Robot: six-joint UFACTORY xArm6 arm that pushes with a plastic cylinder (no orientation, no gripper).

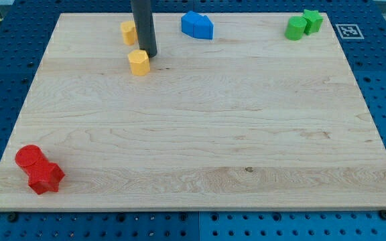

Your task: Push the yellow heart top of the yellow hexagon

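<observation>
wooden board (200,134); my tip (147,55) bare, holding nothing | touching, perhaps, yellow hexagon (139,62); yellow heart (128,31) top-left

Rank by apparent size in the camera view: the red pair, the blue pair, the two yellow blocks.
1. Red pair, though nearest the view's bottom.
2. Blue pair.
3. Lower yellow block and upper yellow block: alike, unranked; my tip partly hides the upper.

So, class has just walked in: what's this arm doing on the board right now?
An arm with a dark rod is pushing blocks on a wooden board. My tip sits between two yellow blocks near the view's top left, right beside the lower yellow block, with the upper yellow block just behind the rod. Blue, green and red blocks sit untouched elsewhere.
</observation>
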